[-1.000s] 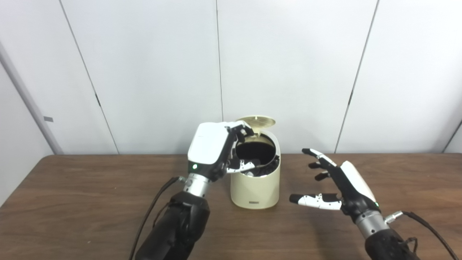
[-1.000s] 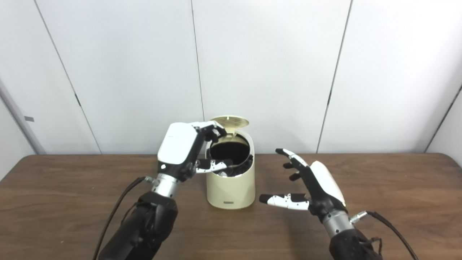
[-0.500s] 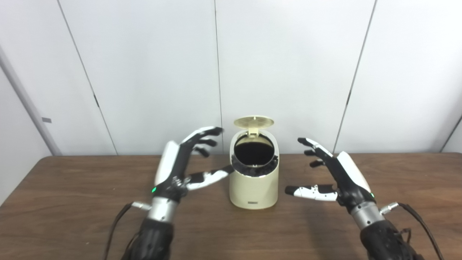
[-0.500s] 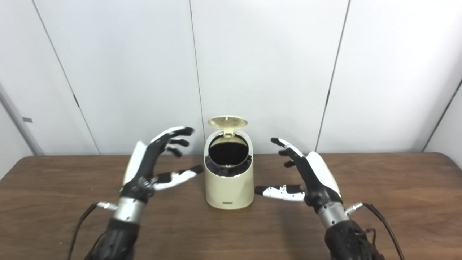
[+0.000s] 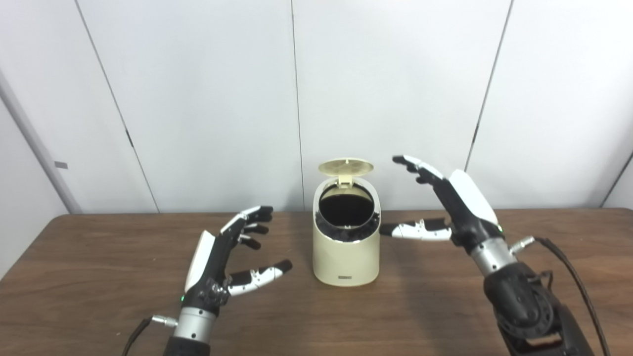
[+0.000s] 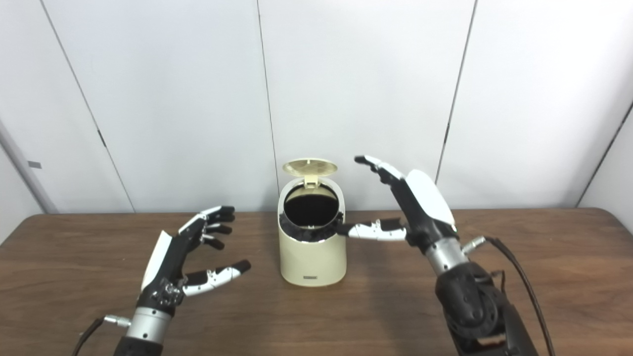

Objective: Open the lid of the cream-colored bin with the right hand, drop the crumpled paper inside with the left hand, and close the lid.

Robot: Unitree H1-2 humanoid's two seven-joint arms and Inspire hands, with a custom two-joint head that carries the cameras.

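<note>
Standing on the brown surface (image 5: 445, 306) between the two hands is the cream-colored bin (image 5: 345, 257), upright, its round lid (image 5: 345, 166) tipped up and back at the far rim. The mouth is seen as a dark opening edged by a black liner (image 5: 346, 232); the crumpled paper cannot be made out, neither inside the dark opening nor on the surface.

Right hand (image 5: 457, 205): raised just to the right of the bin, fingers spread and holding nothing. Fingertips (image 5: 403, 160) are held at about lid height, near the lid's right edge but apart from it. The thumb is stretched toward the bin's upper wall; contact cannot be told.

Left hand (image 5: 222, 259): held low over the surface, left of the bin and nearer the camera, fingers apart and empty, thumb pointed toward the bin, a clear gap kept between.
</note>
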